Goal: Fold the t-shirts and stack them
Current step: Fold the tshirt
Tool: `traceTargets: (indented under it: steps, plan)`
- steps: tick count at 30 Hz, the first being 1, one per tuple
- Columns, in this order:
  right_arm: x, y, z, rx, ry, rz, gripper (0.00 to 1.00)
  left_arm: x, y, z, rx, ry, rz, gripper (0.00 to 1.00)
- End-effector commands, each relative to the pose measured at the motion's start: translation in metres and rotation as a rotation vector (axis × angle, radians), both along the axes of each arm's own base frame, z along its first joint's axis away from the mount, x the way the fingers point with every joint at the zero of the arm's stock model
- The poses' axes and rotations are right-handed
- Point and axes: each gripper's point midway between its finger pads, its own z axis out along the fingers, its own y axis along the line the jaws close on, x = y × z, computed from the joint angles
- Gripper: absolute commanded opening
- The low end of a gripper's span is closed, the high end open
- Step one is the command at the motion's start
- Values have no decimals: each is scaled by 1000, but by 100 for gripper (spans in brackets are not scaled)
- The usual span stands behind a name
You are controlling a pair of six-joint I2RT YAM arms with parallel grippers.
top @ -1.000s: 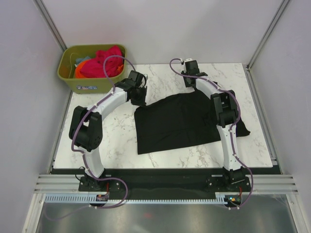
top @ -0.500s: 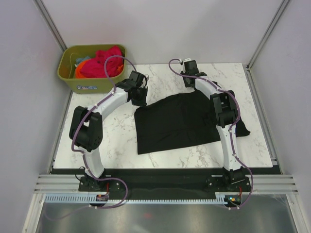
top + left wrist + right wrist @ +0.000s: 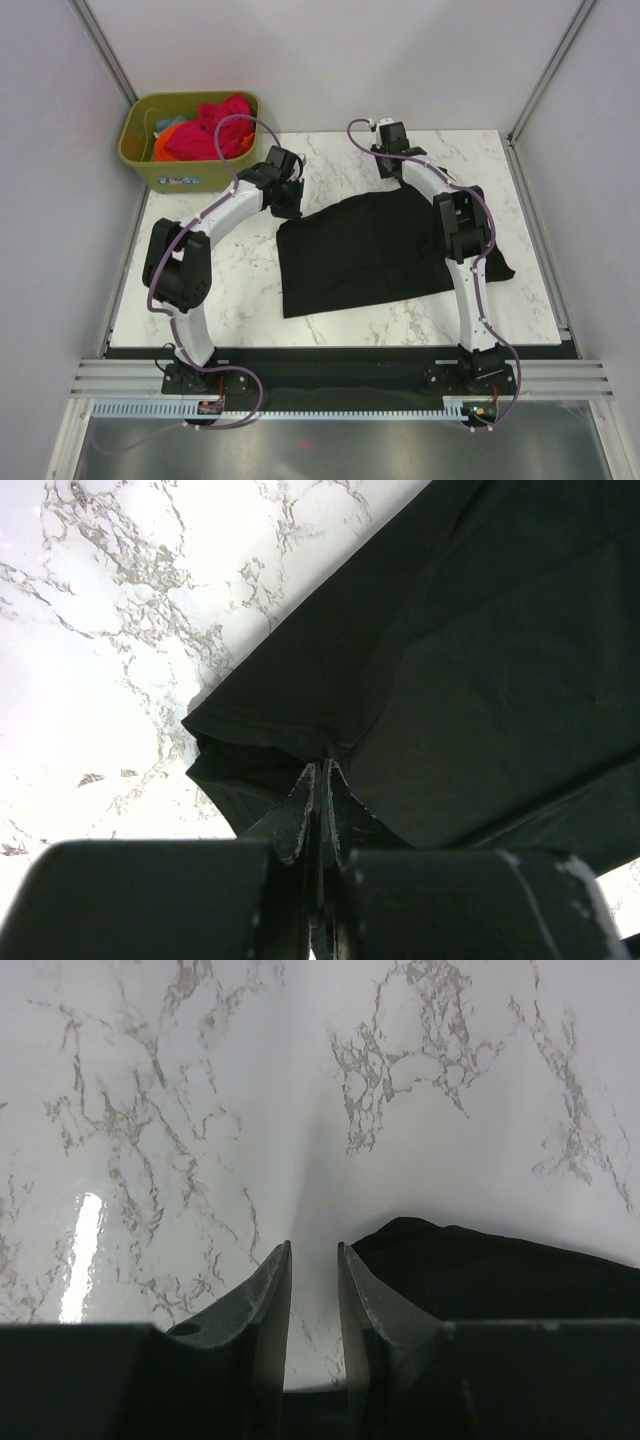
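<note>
Centrally on the marble worktop (image 3: pixel 250 290) a black t-shirt (image 3: pixel 370 250) is seen, spread mostly flat, with its right part hidden under the right arm. Its far-left corner is clamped by the left fingers (image 3: pixel 287 203). In the left wrist view those fingers (image 3: pixel 295 815) are pressed together, and the cloth (image 3: pixel 480 660) is gathered into a small fold at their tips and lifted slightly off the worktop (image 3: pixel 100 630).

The right fingers (image 3: pixel 392 148) are held at the shirt's far edge, near the far side of the worktop. In the right wrist view they (image 3: pixel 265 1290) are shown a little apart, with bare marble (image 3: pixel 200 1080) visible in the narrow gap and nothing gripped. The edge of the black cloth (image 3: pixel 500 1270) lies just beside the right-hand finger; whether it touches that finger cannot be told.

At the far-left corner an olive-green bin (image 3: pixel 185 172) is placed on the worktop. A pink-red t-shirt (image 3: pixel 215 125) is heaped in it, with an orange one (image 3: pixel 165 148) at its left side and a little teal cloth (image 3: pixel 172 124) showing behind.
</note>
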Motion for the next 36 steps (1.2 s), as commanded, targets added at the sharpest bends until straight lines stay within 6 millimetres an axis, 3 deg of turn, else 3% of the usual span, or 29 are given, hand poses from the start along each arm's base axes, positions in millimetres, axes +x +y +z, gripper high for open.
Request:
traceTargets:
  steps: [1,5,20,31,33,36]
  plan:
    - [16,14,74,67,-143,19,34,1,-3,10,-12,-25,3,2]
    - [18,6,74,33,-150,-8,36,1,-3,11,-12,-26,3,2]
    - [6,-16,11,-97,-34,-58,39,-2,-1,10,-8,-21,6,2]
    - [-1,-21,-16,-117,27,-73,40,-5,-1,9,-1,-19,15,2]
    - [-2,-22,-19,-122,33,-78,37,-5,0,11,0,-23,16,2]
    - [-2,-28,-17,-149,28,-94,17,-6,0,13,2,-27,17,2]
